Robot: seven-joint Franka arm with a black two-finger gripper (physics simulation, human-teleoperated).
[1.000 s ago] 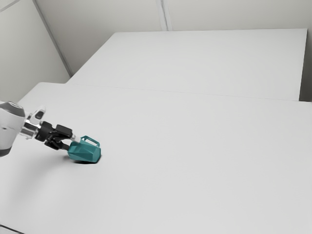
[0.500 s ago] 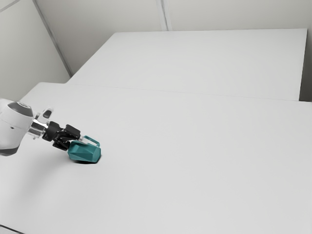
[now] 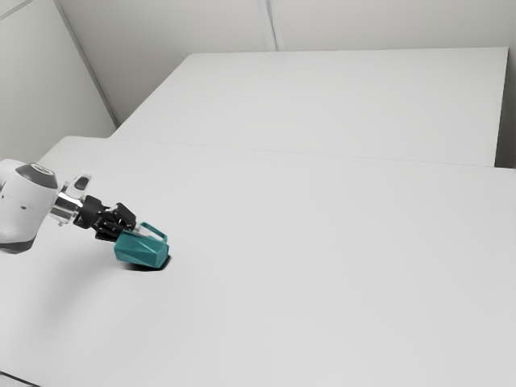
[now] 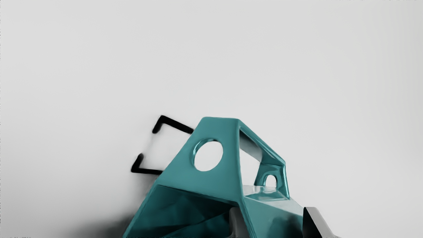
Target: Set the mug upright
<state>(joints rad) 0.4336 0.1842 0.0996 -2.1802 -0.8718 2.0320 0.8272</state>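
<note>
- while the mug (image 3: 142,250) lies on its side on the table (image 3: 322,282), toward the exterior view's left, its mouth faces the arm (image 3: 24,201) and its base points to the exterior view's right.
- the gripper (image 4: 273,211) stands parted across one wall: one finger (image 4: 237,223) reaches inside the mouth, the other (image 4: 317,221) sits outside, and i see no pinch from both sides.
- that wall beside the handle (image 4: 228,158) seems the place to take hold; closing square on it should keep the hollow body from rolling.
- i judge it stiff and fairly light, maybe brittle if ceramic; the glossy, slanted facets could slip under a shallow bite.
- with the grip at the mouth end, the far base probably hangs heavy, so a firm hold and a slow turn, base down, suit it.
</note>
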